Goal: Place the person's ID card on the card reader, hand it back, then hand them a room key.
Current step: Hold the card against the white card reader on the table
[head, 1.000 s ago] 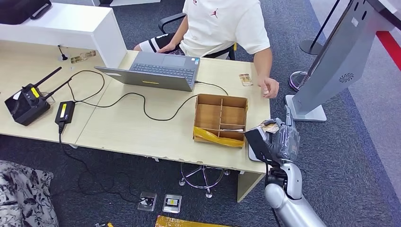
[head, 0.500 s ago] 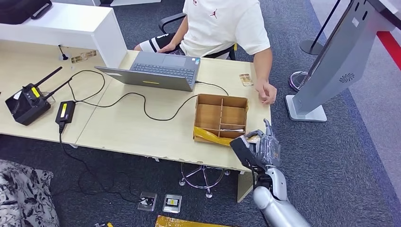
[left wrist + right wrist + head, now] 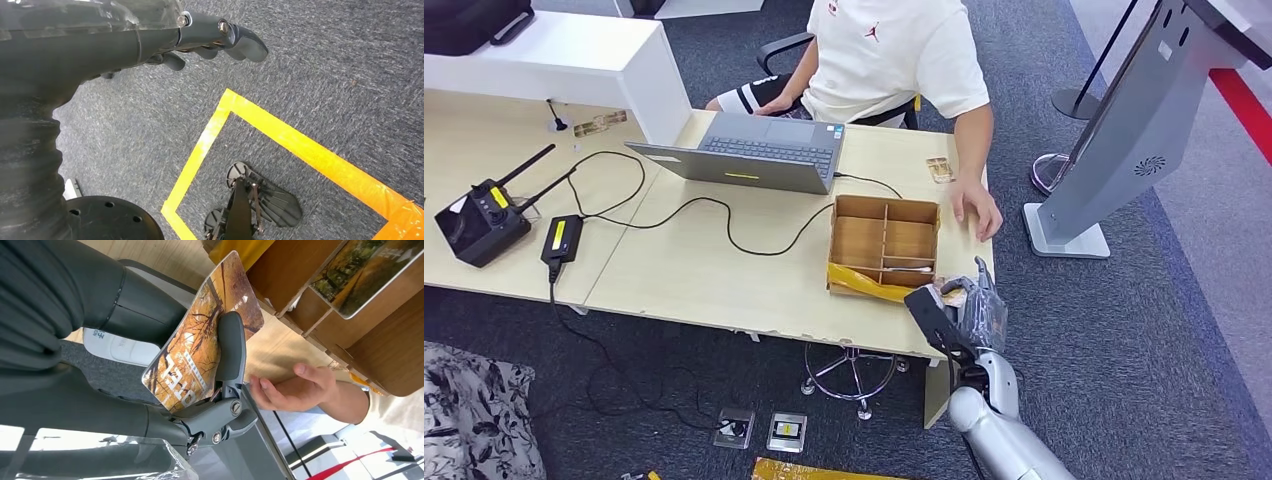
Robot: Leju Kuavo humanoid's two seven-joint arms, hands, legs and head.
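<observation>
My right hand (image 3: 972,306) hovers at the table's near right corner, beside the wooden box (image 3: 839,240). It pinches a room key card (image 3: 200,340) printed with autumn trees and the word HOTEL; the same card (image 3: 951,293) peeks out in the head view. Just beneath the hand lies the white card reader (image 3: 117,346). A second tree-printed card (image 3: 367,275) stands in a box compartment. The person's hand (image 3: 977,207) is held just above the table beyond mine, and a small card (image 3: 940,168) lies near it. My left hand (image 3: 220,37) hangs over the carpet, holding nothing.
A laptop (image 3: 754,150) with a black cable sits mid-table, and a black radio unit (image 3: 479,215) at the far left. A grey kiosk stand (image 3: 1114,150) rises right of the table. Yellow floor tape (image 3: 280,135) marks the carpet below my left hand.
My right hand has carried the key card left, closer to the wooden box. The person's hand has opened and reached toward my right hand.
</observation>
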